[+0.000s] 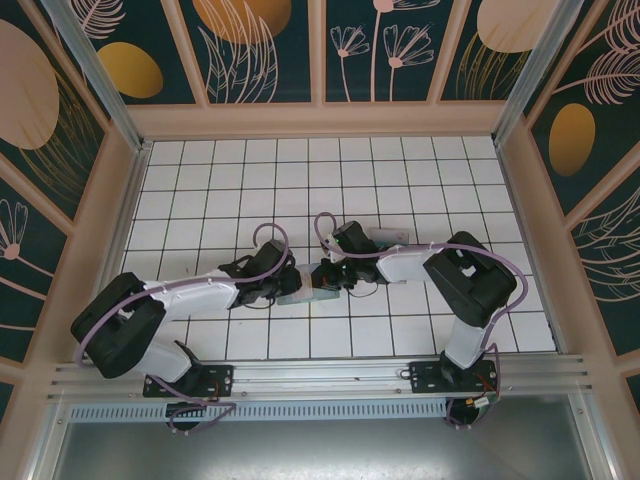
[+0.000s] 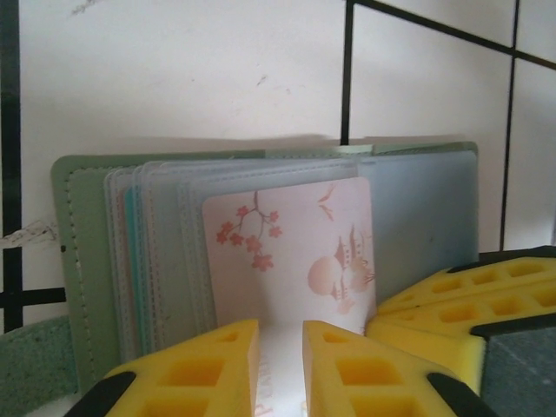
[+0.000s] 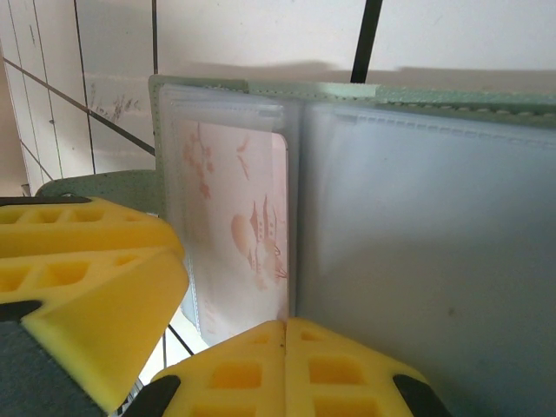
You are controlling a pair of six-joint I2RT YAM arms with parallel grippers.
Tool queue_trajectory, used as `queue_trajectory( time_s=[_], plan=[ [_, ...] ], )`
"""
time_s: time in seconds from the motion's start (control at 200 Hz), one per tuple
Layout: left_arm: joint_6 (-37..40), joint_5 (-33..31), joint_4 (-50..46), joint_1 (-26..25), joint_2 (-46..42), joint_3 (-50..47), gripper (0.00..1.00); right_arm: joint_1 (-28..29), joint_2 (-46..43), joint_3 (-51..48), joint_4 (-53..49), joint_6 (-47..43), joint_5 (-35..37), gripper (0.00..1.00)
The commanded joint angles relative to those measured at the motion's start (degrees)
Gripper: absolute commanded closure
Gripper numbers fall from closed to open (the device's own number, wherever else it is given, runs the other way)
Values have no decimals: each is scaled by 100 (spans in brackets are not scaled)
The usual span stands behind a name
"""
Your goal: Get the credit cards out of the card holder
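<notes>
1. The sage-green stitched folding card holder [image 2: 65, 261] lies open on the white tiled tabletop [image 2: 174, 69], between the two arms.
2. A pale pink blossom-printed plastic card [image 2: 295, 252] lies over its frosted clear sleeves.
3. The left claw [image 2: 280, 330] has its yellow fingers narrowly apart, with the card's lower end in the gap. I cannot tell whether it pinches.
4. The right claw [image 3: 285, 334] is pressed fully together at the sleeves' fold.

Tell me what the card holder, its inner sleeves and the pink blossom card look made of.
The card holder: matte sage faux leather or similar, judging by the stitched border. The sleeves: soft frosted plastic, semi-translucent, layers showing through each other. The pink blossom card: smooth printed plastic or coated card, thin with rounded corners; which one is unclear.
</notes>
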Motion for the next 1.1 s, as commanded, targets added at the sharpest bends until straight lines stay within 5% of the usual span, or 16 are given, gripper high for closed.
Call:
queue_trajectory(
  time_s=[0.0,0.275,1.031,1.096],
  plan=[
    [-4,-94,-259,20,89,9,79,2,11,-70,29,17,34,100],
    [-11,-293,-602,16,206,22,89,7,-37,-87,-61,17,195,100],
    [-36,-469,-878,19,285,47,91,-117,-429,-309,31,78,376,100],
    [-17,-414,-795,15,224,49,90,-96,-459,-255,62,63,344,93]
  ],
)
